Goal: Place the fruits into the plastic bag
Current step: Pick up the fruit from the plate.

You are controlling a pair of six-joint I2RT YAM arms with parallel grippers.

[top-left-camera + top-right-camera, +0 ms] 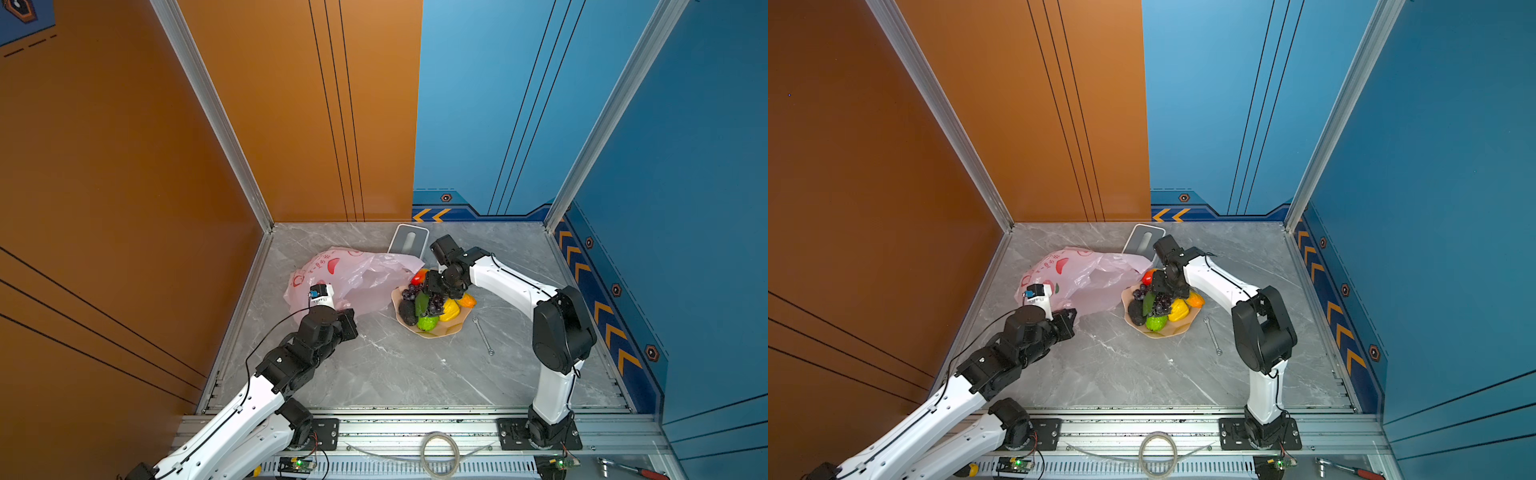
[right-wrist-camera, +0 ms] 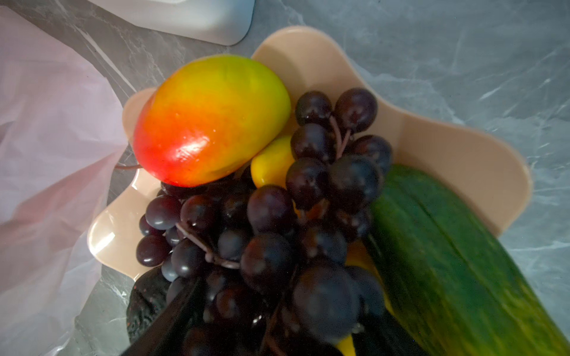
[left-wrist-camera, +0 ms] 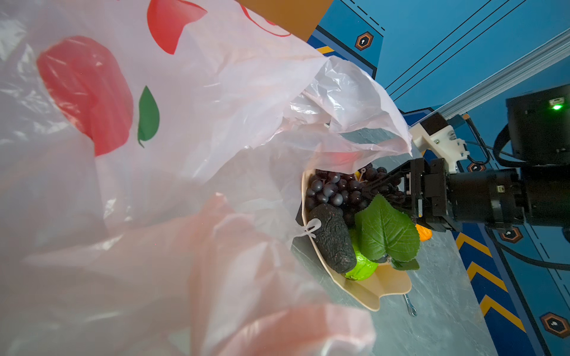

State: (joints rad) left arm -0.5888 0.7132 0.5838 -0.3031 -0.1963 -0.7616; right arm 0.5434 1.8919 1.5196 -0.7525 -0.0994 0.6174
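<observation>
Purple grape bunch (image 3: 336, 191) sits on the plate (image 3: 391, 283), right of centre; the right hand (image 3: 373, 194) straddles it, and I cannot tell whether it grips yet. Best close on the stems, not loose berries. Left hand (image 1: 349, 318), shut, pinches the plastic bag (image 1: 357, 270), centre-left.

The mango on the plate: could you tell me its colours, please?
The mango is red fading to yellow-green; right wrist view.

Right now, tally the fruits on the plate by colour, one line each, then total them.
Dark purple grape bunch: 1
Red-orange mango: 1
Yellow fruit: 1
Orange fruit: 1
Lime-green fruit: 1
Blackish avocado: 1
Total: 6 on the plate
</observation>
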